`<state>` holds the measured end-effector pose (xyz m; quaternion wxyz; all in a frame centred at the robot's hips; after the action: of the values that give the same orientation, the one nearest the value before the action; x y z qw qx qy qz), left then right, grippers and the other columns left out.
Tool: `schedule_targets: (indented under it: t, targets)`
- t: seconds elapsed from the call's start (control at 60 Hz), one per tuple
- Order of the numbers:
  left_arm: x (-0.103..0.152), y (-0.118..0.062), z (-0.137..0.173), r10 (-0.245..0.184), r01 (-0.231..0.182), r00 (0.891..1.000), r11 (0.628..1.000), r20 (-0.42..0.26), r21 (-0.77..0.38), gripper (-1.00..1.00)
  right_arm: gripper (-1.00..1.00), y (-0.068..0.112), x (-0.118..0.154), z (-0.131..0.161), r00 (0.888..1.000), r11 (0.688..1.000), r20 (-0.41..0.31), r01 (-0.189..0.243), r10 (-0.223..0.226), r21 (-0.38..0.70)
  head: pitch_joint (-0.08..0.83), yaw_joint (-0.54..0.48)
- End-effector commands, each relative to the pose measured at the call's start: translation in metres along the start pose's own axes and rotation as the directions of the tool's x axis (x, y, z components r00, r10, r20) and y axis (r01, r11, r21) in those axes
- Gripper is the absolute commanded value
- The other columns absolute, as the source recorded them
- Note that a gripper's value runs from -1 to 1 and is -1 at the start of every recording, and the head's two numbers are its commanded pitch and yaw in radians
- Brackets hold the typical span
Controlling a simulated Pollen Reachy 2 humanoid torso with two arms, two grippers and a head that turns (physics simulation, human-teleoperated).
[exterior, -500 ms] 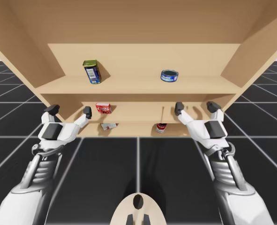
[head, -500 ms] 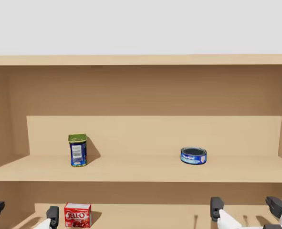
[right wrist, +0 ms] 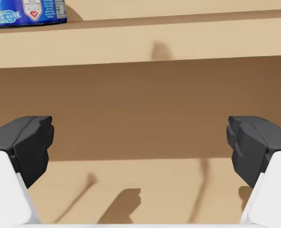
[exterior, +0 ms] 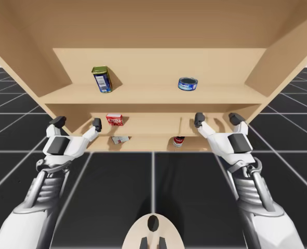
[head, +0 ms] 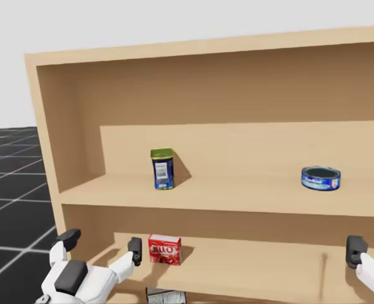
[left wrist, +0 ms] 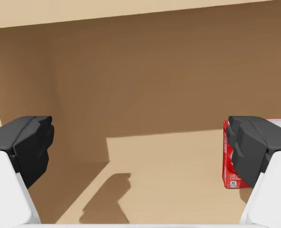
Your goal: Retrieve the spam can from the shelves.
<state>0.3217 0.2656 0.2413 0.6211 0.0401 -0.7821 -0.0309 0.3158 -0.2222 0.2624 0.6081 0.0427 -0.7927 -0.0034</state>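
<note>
The spam can point(exterior: 102, 79) point(head: 162, 169) is a blue rectangular can with a green-yellow top. It stands upright on the left of the upper shelf board point(exterior: 153, 94). My left gripper point(exterior: 77, 122) point(head: 101, 241) point(left wrist: 140, 147) is open at the front of the middle shelf, one level below the can, with nothing between its fingers. My right gripper point(exterior: 217, 119) point(right wrist: 140, 147) is open too, at the right of that same shelf, also holding nothing.
A flat round blue can point(exterior: 187, 83) point(head: 321, 178) point(right wrist: 26, 12) sits on the upper shelf's right. A red box point(exterior: 115, 120) point(head: 164, 249) point(left wrist: 229, 178) stands just beyond my left gripper's right finger. On the lowest shelf are a small box point(exterior: 120, 139) and a red can point(exterior: 178, 141).
My head has turned to the left, so the whole head view has shifted. Both arms and the shelf items have stayed where they were.
</note>
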Motion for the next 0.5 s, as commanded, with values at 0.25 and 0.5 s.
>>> schedule_targets:
  t: [0.25, 0.5]
  targets:
    - [0.037, -0.009, 0.018, 0.009, -0.009, 0.999, 1.000, -0.038, 0.007, -1.00, -1.00, 0.002, 0.000, 0.001, 1.000, 1.000, -0.008, 0.024, -0.024, -0.004, 0.114, 0.26]
    - [0.112, -0.022, 0.045, 0.062, -0.067, 0.997, 0.991, -0.049, -0.118, -1.00, -1.00, 0.000, 0.001, 0.002, 1.000, 1.000, -0.010, 0.023, -0.023, -0.007, 0.114, 0.26]
